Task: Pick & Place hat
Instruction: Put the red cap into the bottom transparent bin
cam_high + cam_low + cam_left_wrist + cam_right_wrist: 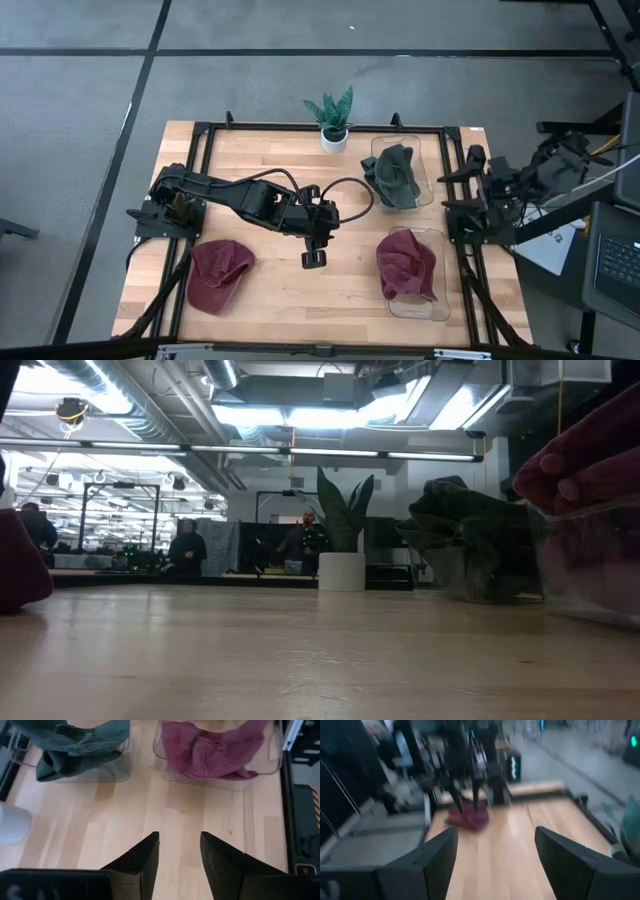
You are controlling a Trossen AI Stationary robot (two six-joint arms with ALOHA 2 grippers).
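A maroon hat [218, 272] lies flat on the table near its front left; it shows at the low view's left edge [20, 570] and far off in the right wrist view [467, 817]. My left gripper [314, 256] [180, 837] hovers open over bare wood at the table's middle, to the right of that hat, with nothing between its fingers. My right gripper [452, 192] [495, 832] waits open at the table's right edge. A second maroon hat [408, 265] [212, 745] sits in a clear bin, and a green hat [393, 176] [75, 745] in another.
The two clear bins [420, 300] [425, 150] stand along the table's right side, one near and one far. A potted plant [332, 122] [343, 530] stands at the far edge. A black frame [200, 130] rims the table. Bare wood lies between the left hat and the bins. People stand far behind.
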